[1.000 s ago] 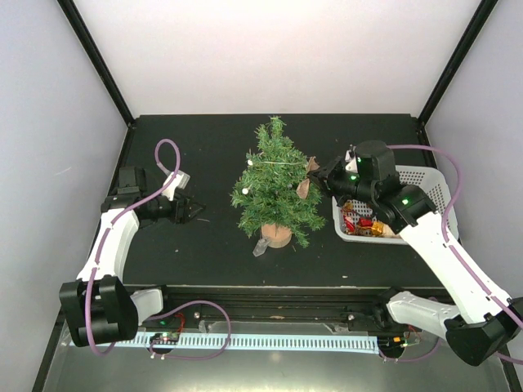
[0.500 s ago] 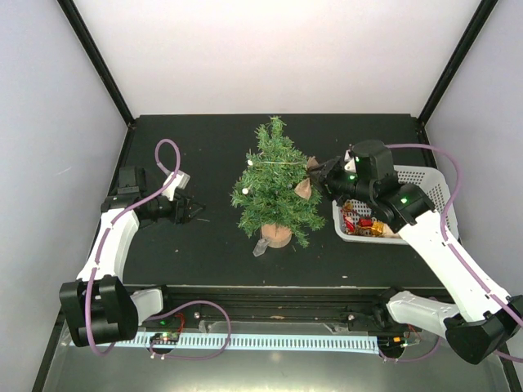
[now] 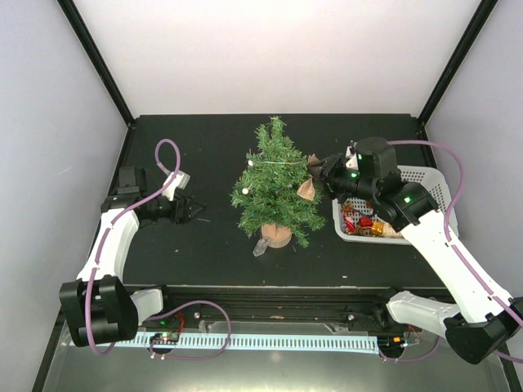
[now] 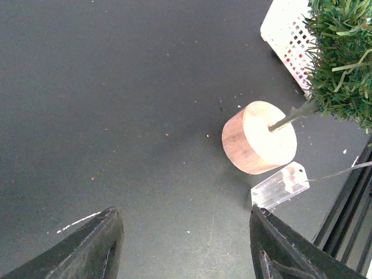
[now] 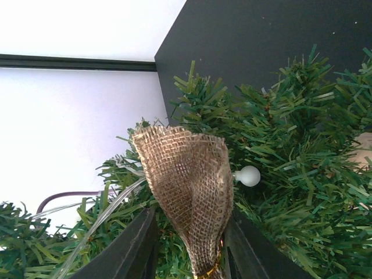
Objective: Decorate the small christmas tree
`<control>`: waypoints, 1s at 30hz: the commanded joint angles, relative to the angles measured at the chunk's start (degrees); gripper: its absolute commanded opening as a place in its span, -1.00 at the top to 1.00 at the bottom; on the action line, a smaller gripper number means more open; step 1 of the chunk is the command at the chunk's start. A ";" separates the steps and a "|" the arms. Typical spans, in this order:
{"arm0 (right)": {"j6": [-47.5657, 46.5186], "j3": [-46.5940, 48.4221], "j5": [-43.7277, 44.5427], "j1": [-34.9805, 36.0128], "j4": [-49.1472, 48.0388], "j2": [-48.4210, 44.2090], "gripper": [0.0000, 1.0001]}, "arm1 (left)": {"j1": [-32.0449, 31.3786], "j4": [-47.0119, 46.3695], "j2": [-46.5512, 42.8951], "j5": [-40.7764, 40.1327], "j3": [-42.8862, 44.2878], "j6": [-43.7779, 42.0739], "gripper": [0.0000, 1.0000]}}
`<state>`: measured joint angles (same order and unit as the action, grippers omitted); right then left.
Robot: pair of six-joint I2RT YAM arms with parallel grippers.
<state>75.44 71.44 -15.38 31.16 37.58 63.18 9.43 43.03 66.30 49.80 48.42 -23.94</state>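
Black worktop [image 3: 204, 253]: small christmas tree [image 3: 274, 184] stands upright near the middle, with a white basket [image 3: 433, 181] of ornaments just to its right. Tree looks light and top-heavy on its small round wooden base [image 4: 258, 138]. The bristly branches are springy and will flex, so they give no firm grip, and a sideways push up high could tip it. To steady it I'd take the base or the stem just above, not the foliage. Right arm reaches across from over the basket, right gripper [image 3: 317, 173] at the tree's upper right flank, fingers [image 5: 131, 247] pinching a soft burlap ornament [image 5: 186, 174] by its narrow end, cloth against the needles. Left arm sits low, well left of the tree, left gripper [image 4: 186, 244] aimed toward the base, fingers [image 4: 99, 244] spread wide with nothing between them. Clear plastic tab [image 4: 279, 186] on a thin wire lies just beside the base. A white bead [image 5: 249, 175] sits on a branch next to the burlap.
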 commanded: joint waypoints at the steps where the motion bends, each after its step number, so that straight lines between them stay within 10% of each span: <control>1: -1.06 1.23 1.47 0.41 1.63 0.04 0.34 | 0.56 0.07 -1.59 2.05 0.73 -1.19 -0.21; 19: -2.91 5.71 3.45 0.40 5.64 5.12 0.71 | 0.56 0.29 -2.28 2.24 0.72 -1.44 -0.21; 30: -4.48 8.67 4.78 0.57 8.65 6.88 0.42 | 0.51 0.29 -2.51 2.42 0.71 -1.52 -0.21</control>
<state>72.23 77.80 -12.21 31.24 44.36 70.46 9.43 43.05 64.55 50.43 48.40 -23.99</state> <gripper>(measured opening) 0.237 0.604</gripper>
